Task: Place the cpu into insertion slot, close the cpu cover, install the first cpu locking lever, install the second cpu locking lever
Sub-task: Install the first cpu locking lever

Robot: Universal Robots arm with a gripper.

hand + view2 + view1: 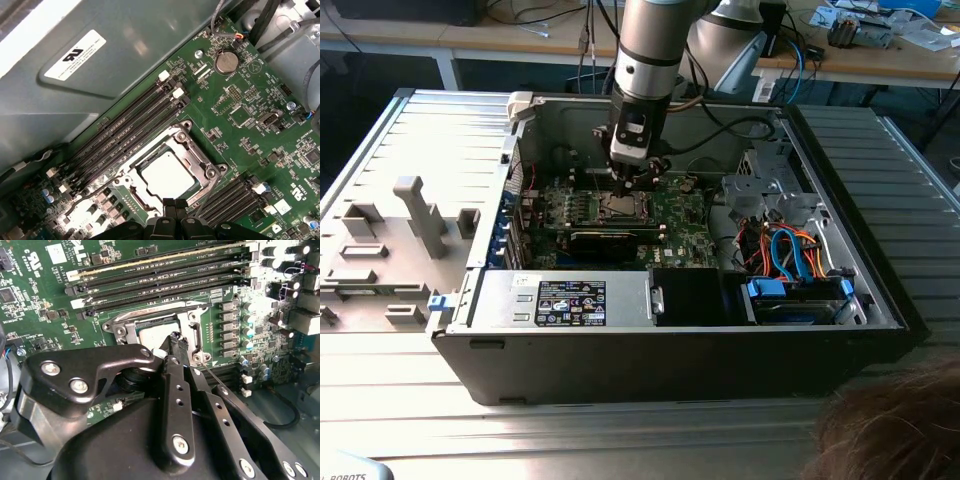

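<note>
The cpu lies flat in the insertion slot on the green motherboard, its pale top showing through the window of the cpu cover, which lies down over it. My gripper is shut, its black fingertips together at the socket's edge, right over the cover's rim. A thin wire locking lever runs beside the fingers, raised off the board; whether the tips touch it I cannot tell. In the exterior view the gripper hangs just above the socket inside the open computer case.
Long black memory slots run along one side of the socket, more on the other. A coin battery, capacitors, a drive cage with orange and blue cables and case walls surround it. A person's hair shows.
</note>
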